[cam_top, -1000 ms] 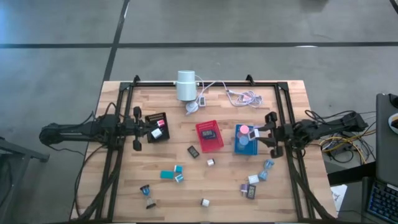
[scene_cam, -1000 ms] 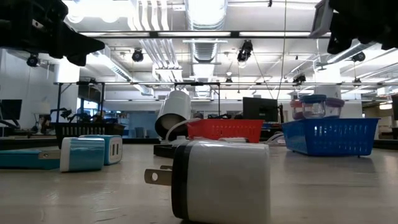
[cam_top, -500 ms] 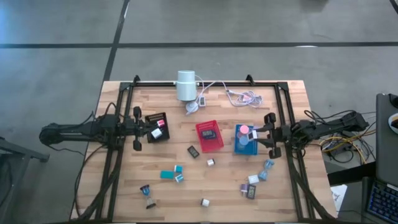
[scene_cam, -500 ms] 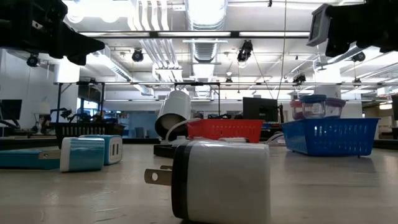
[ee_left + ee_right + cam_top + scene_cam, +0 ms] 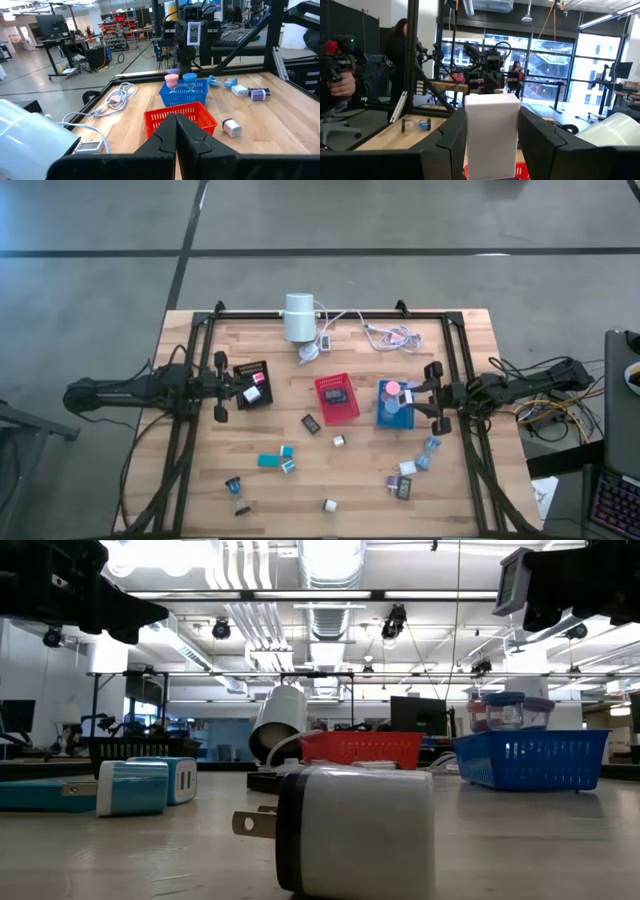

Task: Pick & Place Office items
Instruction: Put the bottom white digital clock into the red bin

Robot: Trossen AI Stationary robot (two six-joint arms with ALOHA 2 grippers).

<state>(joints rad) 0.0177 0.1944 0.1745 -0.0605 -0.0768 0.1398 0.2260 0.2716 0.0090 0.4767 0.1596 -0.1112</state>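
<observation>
White block [image 5: 491, 132] is held between the right gripper [image 5: 430, 398] jaws, above the blue tray [image 5: 381, 416]. The left gripper [image 5: 222, 388] jaws are closed empty by the black tray [image 5: 244, 370].

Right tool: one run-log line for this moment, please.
right tool: shut on white block | position: above blue tray | left tool: shut, empty, over black tray
</observation>
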